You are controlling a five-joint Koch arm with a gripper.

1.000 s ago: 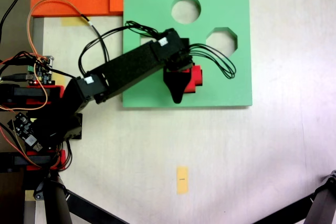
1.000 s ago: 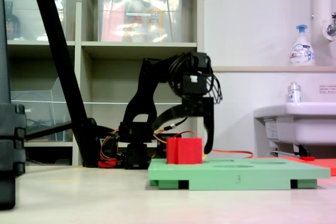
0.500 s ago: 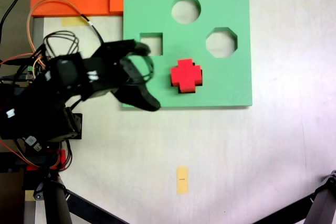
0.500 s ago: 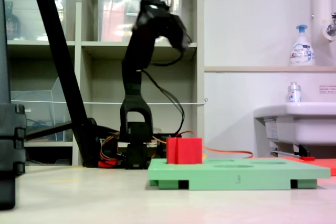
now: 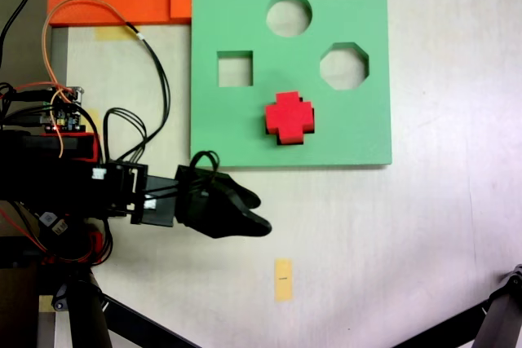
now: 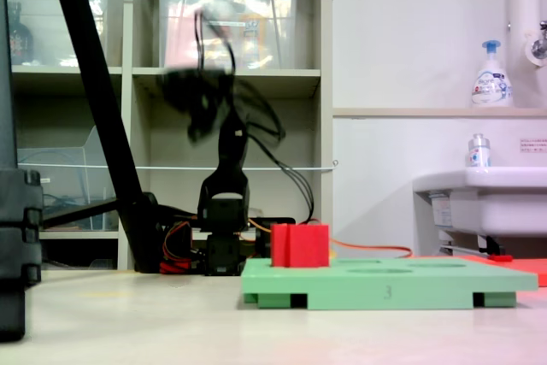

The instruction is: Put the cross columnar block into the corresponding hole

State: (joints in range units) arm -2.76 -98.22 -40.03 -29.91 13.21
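Swinging away from the board (image 5: pixel 351 132), the gripper (image 5: pixel 245 213) had left the block (image 5: pixel 289 116) and hung over bare table, blurred in the second exterior view. Whether its jaws were parted could not be told. The block stood in the cross hole (image 5: pixel 291 141), still protruding, so placement looked essentially finished.

The claw (image 5: pixel 245 213) has left the cross columnar block (image 5: pixel 289 116) and swung off the board.

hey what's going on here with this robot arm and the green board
A small black robot arm is working a shape-sorting puzzle. The red cross block sits in the cross-shaped cutout of the green board, standing well proud of the surface in the second exterior view. The gripper is off the board, over the bare table, holding nothing. The round hole, square hole and octagonal hole are empty.
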